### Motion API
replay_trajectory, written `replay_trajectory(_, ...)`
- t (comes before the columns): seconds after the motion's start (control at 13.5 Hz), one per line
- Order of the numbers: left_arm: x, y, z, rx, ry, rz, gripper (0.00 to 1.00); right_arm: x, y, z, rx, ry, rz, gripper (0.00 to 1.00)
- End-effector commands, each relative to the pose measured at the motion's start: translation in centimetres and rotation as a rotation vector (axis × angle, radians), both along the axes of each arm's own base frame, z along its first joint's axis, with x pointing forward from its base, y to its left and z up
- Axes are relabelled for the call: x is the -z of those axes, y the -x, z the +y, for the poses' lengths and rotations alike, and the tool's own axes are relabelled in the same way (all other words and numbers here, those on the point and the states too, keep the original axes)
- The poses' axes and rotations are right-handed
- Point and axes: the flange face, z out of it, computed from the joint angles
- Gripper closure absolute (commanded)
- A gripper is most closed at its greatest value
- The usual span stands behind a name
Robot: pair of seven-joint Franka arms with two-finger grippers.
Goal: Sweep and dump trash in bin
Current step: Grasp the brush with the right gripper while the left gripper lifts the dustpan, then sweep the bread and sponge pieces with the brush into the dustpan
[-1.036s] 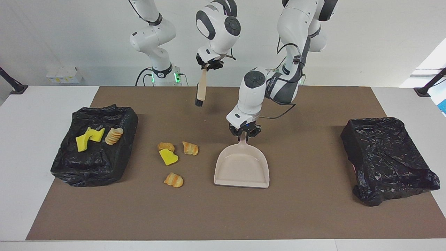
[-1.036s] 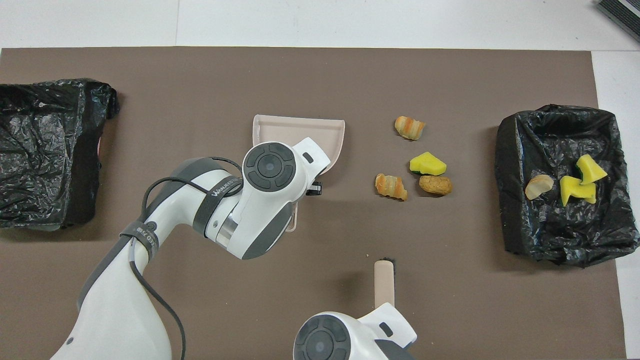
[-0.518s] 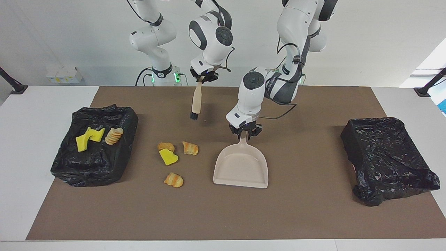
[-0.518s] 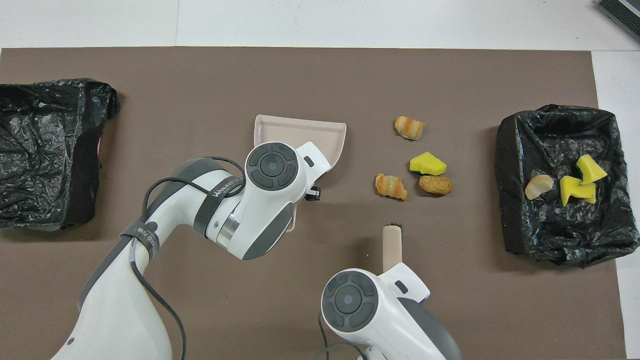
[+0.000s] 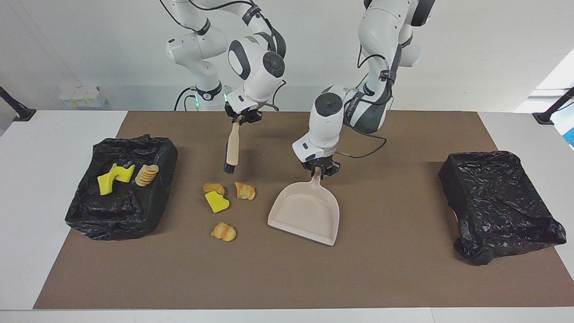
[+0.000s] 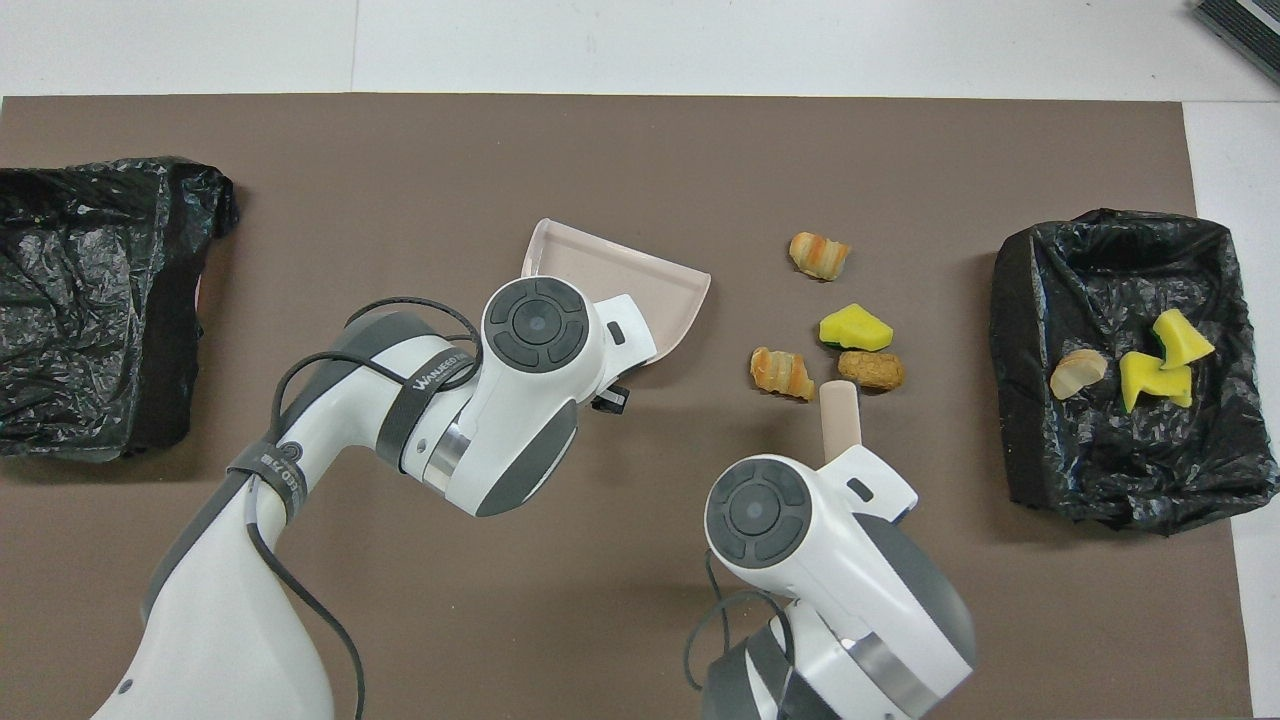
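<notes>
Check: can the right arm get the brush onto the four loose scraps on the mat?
Probably yes. The right claw holds the brush just robot-side of the scraps, nothing between them; the dustpan sits beside them, clear of the path.

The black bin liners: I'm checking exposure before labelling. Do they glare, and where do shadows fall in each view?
Facing view: both liners, the bin with scraps and the other bin, show only small creased highlights; the dustpan casts a soft shadow on the mat. Overhead view: the brush casts a faint shadow; the left arm hides the dustpan's handle.
</notes>
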Motion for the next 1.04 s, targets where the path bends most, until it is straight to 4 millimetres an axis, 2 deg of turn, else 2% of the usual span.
replay_trajectory(0.0,-1.9,-0.8,2.0,0.109,-0.013,-0.014,1.00,0.0,-3.1,-2.8,-0.069,0.037,0.005,1.00)
replay_trajectory(0.37,-2.7,-2.3,4.1,0.146,-0.009,-0.026,1.00,0.8,-5.9,-7.2,-0.126,0.054,0.018,1.00)
replay_trajectory(0.67,-2.7,-3.1,5.7,0.305,-0.016,-0.013,1.00,1.2,-6.5,-7.6,-0.163,0.027,0.018,1.00)
replay_trajectory(0.96,-2.5,-4.3,8.3,0.416,-0.021,0.004,1.00,1.7,-7.9,-11.7,-0.203,0.038,0.063,1.00)
